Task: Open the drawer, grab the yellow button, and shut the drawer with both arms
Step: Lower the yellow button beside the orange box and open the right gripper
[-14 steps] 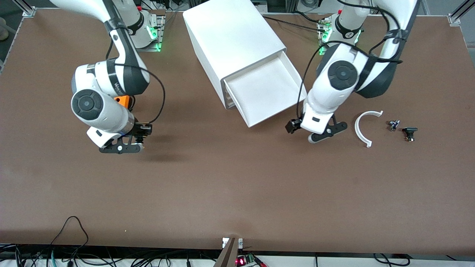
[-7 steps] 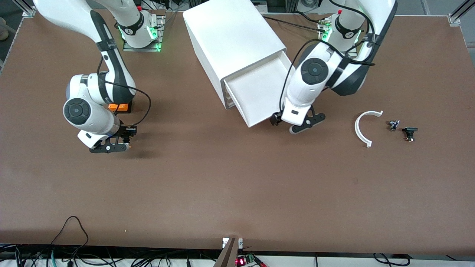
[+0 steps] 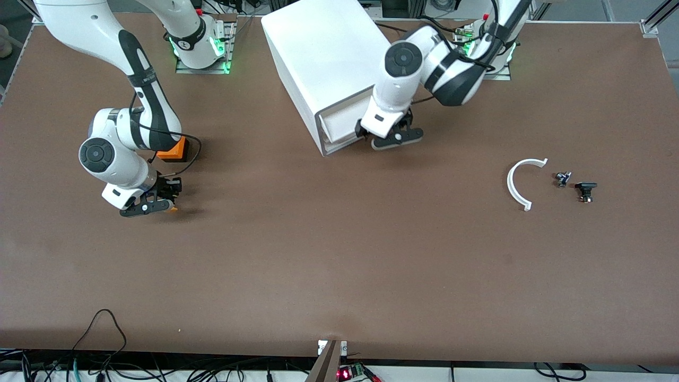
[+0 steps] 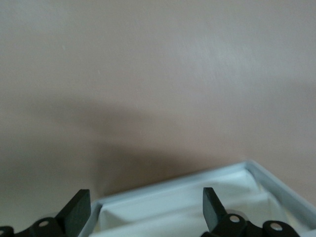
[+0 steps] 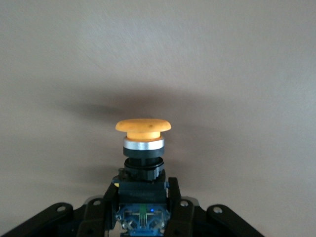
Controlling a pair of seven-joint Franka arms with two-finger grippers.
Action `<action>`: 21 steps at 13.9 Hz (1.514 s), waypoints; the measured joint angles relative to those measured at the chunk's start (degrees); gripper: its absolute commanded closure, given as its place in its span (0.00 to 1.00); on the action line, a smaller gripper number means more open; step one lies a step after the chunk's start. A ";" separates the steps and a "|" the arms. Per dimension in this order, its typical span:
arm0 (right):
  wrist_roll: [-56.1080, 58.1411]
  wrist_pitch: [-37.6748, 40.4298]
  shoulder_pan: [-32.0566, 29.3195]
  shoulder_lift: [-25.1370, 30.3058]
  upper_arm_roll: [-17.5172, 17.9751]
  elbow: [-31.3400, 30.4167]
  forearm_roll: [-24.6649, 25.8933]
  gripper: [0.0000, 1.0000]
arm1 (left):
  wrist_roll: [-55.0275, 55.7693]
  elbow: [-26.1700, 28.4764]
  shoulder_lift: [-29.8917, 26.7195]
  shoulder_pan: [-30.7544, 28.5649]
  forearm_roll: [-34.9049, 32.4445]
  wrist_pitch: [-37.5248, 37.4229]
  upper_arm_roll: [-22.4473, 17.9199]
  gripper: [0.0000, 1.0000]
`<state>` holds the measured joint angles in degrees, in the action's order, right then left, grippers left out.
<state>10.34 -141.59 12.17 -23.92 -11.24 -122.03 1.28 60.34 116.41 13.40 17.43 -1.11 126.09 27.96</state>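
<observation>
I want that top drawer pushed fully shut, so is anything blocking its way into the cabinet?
Nothing visible blocks it. The left end effector, fingers open, is at the drawer front, which is almost in the cabinet. The button is out, clamped in the right end effector over the table.

Cabinet at the robots' edge of the worktop, loose parts toward each end.

The big white box cabinet stood mid-table by the robots' edge, its topmost shallow white tray drawer jutting slightly at the front, with the left gripper against it. Toward the left arm's end lay a white curved plastic strip, with two small black parts beside it. Toward the right arm's end sat an orange cube; nearer the front edge, the right gripper held the small orange-capped push button over bare tabletop.
</observation>
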 measured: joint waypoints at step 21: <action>-19.76 50.27 0.23 4.24 5.42 38.55 -4.68 0.00 | 0.46 3.53 -4.67 -12.03 5.61 2.68 7.70 0.00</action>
<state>-9.43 -91.31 12.40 -19.68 -5.82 -83.48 -3.40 60.80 119.94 8.73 5.40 4.50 128.77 35.67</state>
